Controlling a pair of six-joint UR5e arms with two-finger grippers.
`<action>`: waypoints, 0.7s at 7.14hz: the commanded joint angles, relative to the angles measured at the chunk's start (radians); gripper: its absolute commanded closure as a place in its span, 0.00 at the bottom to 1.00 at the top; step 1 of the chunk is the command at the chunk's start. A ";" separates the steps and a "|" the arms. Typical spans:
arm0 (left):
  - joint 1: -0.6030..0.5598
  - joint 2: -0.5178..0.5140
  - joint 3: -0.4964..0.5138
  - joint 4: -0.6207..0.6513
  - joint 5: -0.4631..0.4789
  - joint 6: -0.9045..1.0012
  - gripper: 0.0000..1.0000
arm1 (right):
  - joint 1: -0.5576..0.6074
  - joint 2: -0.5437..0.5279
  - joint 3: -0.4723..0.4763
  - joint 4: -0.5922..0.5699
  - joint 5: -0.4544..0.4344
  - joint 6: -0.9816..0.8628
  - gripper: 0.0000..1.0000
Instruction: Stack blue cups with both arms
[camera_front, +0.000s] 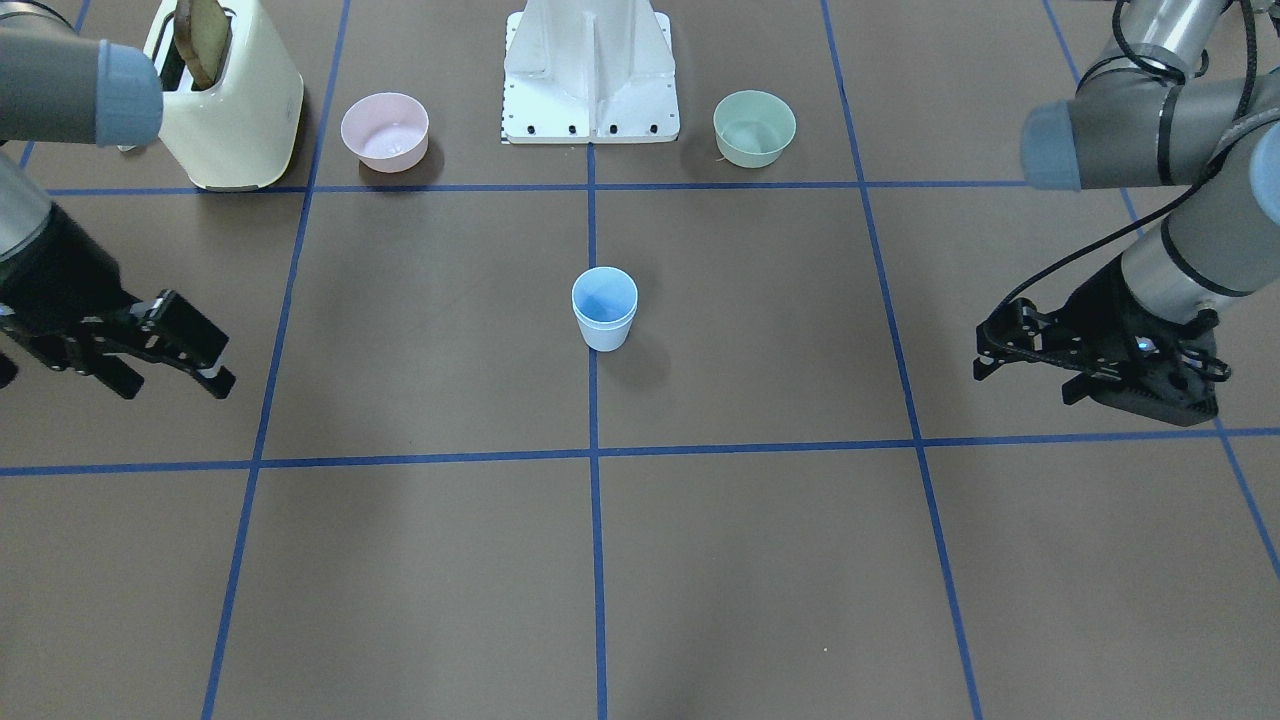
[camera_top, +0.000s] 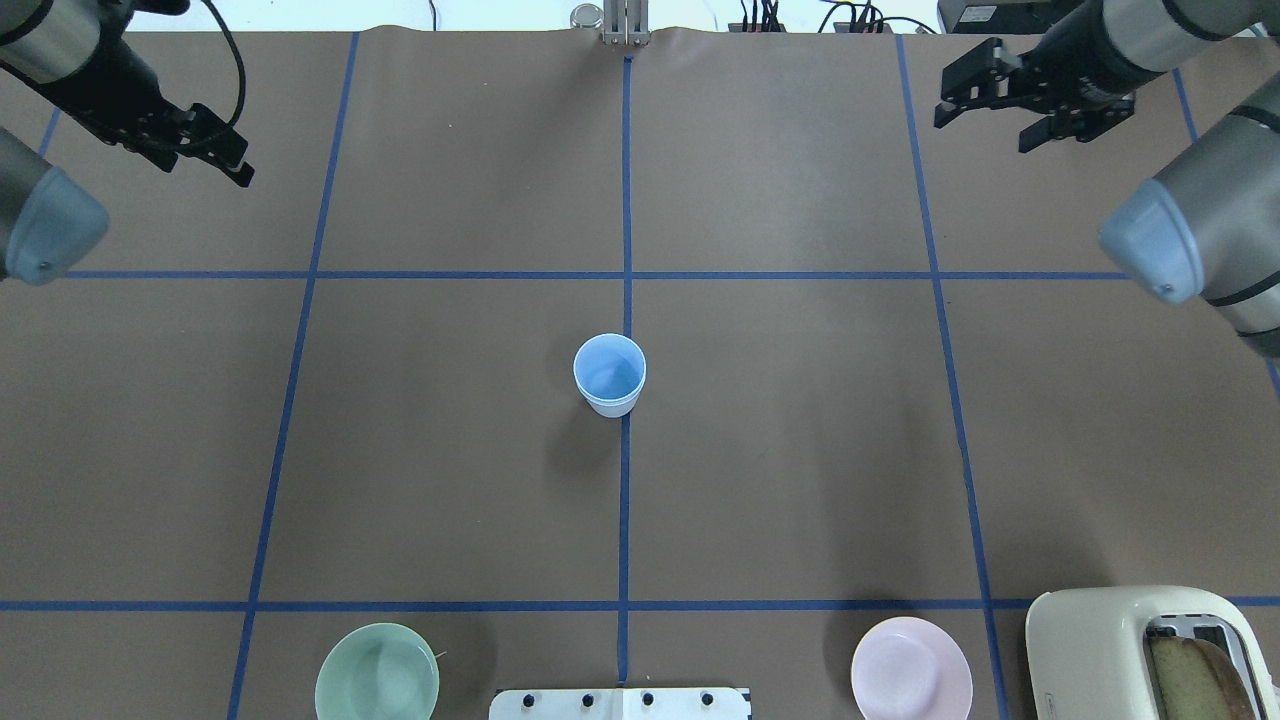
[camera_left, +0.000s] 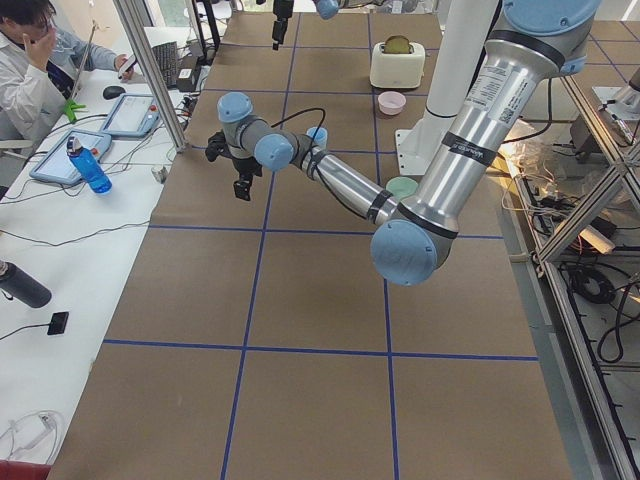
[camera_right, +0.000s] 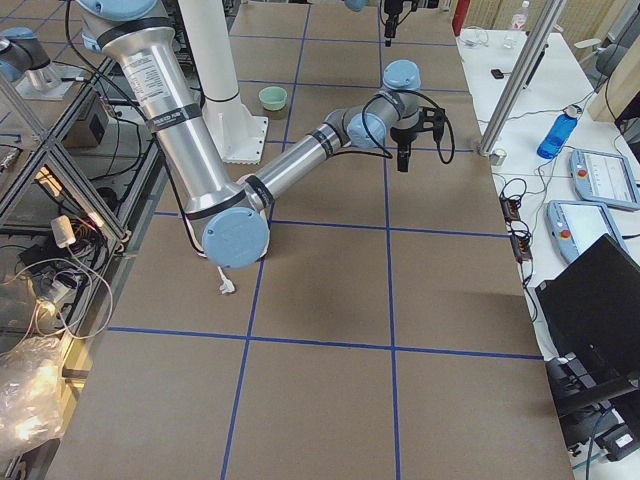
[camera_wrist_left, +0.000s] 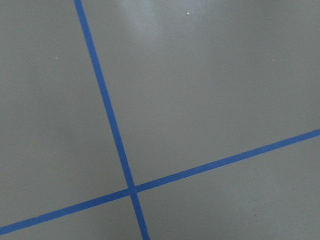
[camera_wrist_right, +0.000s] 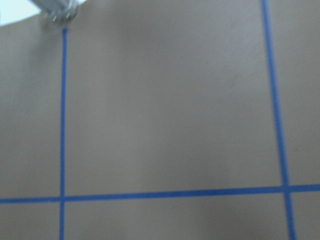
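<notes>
since only one upright stack shows at table centre, the two pale sky-blue tapered plastic tumblers (camera_top: 609, 375) read as nested (double rim line, not certain), so stacking looks done. on the overhead clock, the left black two-finger gripper (camera_front: 1025, 383) hangs at 10 and the right black two-finger gripper (camera_front: 180, 388) at 2. both are spread wide, empty, well apart from the stack. next move: check seating only. the walls are smooth, thin and handleless, standing on a matte brown table cover (camera_top: 800, 450).
</notes>
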 joint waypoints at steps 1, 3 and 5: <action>-0.110 0.087 0.033 0.006 -0.002 0.229 0.00 | 0.137 -0.166 -0.020 0.002 0.045 -0.372 0.00; -0.204 0.153 0.079 0.017 -0.002 0.381 0.00 | 0.227 -0.319 -0.020 -0.004 0.046 -0.542 0.00; -0.301 0.222 0.127 0.063 -0.003 0.530 0.00 | 0.245 -0.407 -0.013 -0.005 0.049 -0.592 0.00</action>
